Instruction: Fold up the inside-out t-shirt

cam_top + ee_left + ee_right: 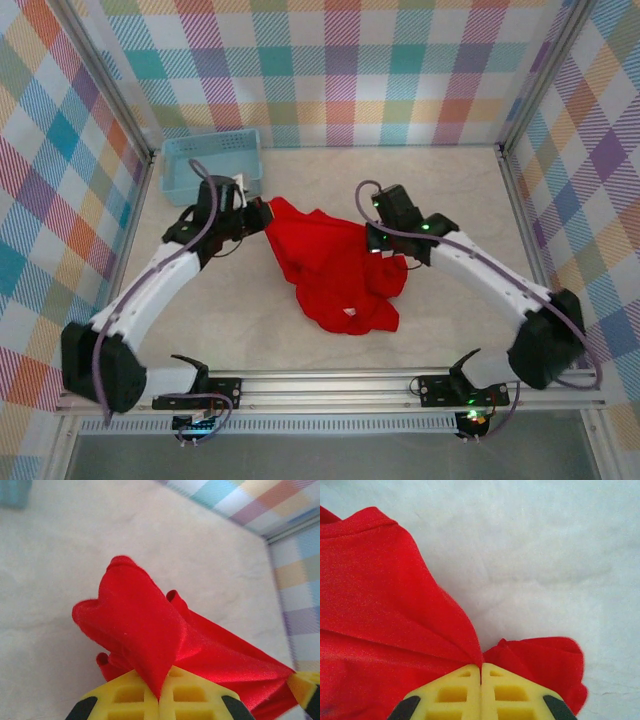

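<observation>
progress: early, no fold yet | t-shirt (335, 265): crumpled mid-surface (450, 180) | left tool (160, 694): pinching its far-left edge | right tool (481, 679): pinching its right edge | to do: flatten, fold

In the left wrist view, a blurred teal patch cut off by the top-left corner is probably the basket (12, 492). The t-shirt (380, 605) runs off the left and bottom edges of the right wrist view. The left hand (160, 695) and right hand (481, 692) are cropped at the bottom edge, and the cloth pinched inside each is only partly hidden. From above, their fingertips are too small to make out.
</observation>
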Action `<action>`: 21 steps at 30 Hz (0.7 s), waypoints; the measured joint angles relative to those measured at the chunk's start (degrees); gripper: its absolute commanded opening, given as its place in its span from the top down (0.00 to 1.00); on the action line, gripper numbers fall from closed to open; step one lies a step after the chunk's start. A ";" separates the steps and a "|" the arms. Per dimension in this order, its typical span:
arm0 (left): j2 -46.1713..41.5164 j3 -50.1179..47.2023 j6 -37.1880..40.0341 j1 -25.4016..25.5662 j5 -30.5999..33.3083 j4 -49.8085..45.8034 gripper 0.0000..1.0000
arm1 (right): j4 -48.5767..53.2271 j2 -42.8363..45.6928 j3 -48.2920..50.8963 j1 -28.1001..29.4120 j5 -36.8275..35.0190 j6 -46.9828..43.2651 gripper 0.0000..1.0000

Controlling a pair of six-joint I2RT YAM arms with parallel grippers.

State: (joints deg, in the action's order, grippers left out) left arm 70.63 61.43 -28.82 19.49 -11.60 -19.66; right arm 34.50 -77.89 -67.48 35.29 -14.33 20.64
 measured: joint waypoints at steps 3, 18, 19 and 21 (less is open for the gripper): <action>-6.54 1.75 0.39 0.37 -1.40 -1.77 1.00 | 1.31 5.51 -3.58 0.11 0.11 -1.77 1.00; 1.57 5.14 -1.77 1.05 5.60 -11.15 1.00 | 0.61 -20.26 -18.97 -0.04 -0.63 -4.68 0.31; 3.26 4.92 -1.90 1.01 6.34 -12.37 1.00 | 0.79 -21.88 -17.84 0.24 -1.25 -4.94 0.27; 4.74 3.78 -2.12 1.01 7.45 -13.88 1.00 | 1.20 -20.98 -12.57 1.01 -2.23 -5.25 0.22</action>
State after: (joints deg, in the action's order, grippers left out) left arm 75.37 65.21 -30.94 20.49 -4.14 -33.54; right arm 35.70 -98.87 -80.05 36.29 -16.56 15.40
